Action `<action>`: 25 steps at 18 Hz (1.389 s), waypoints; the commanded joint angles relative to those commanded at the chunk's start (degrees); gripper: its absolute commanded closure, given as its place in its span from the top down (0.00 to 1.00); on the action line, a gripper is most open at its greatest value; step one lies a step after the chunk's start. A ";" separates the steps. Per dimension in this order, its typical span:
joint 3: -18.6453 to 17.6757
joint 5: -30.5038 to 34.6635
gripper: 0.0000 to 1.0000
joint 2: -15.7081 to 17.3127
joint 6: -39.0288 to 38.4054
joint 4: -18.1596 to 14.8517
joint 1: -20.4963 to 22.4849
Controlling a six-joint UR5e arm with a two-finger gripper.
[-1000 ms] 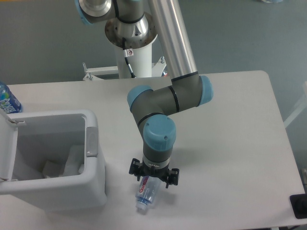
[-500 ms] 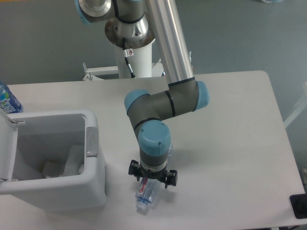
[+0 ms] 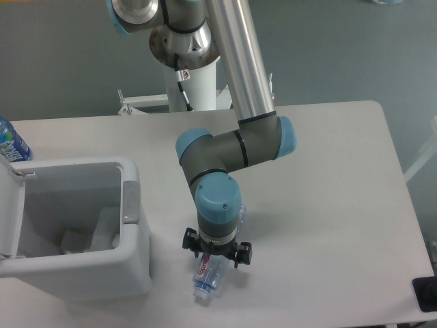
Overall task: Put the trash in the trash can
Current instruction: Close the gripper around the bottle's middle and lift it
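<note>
The crushed clear bottle (image 3: pixel 209 277) with a purple-and-red label lies on the white table near the front edge, its cap end pointing at the front. My gripper (image 3: pixel 216 262) points straight down over the bottle's middle. The fingers are spread open, not closed on the bottle. The white trash can (image 3: pixel 135 254) stands just left of the bottle with its lid open. Pale crumpled plastic (image 3: pixel 102 230) lies inside it.
An intact blue-labelled water bottle (image 3: pixel 9 141) stands at the far left behind the can. A black object (image 3: pixel 426 294) sits at the table's front right corner. The arm's white base column (image 3: pixel 191 78) stands behind the table.
The arm's wrist and elbow have shifted slightly left and a little lower over the bottle. The bottle has not moved.
</note>
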 joint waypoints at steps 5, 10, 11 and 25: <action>0.00 0.18 0.76 -0.17 0.00 0.09 0.00; -0.09 0.18 0.71 -0.17 0.00 0.18 0.00; -0.09 0.18 0.70 -0.09 0.00 0.18 0.00; 0.00 0.18 0.62 -0.09 0.18 0.26 0.00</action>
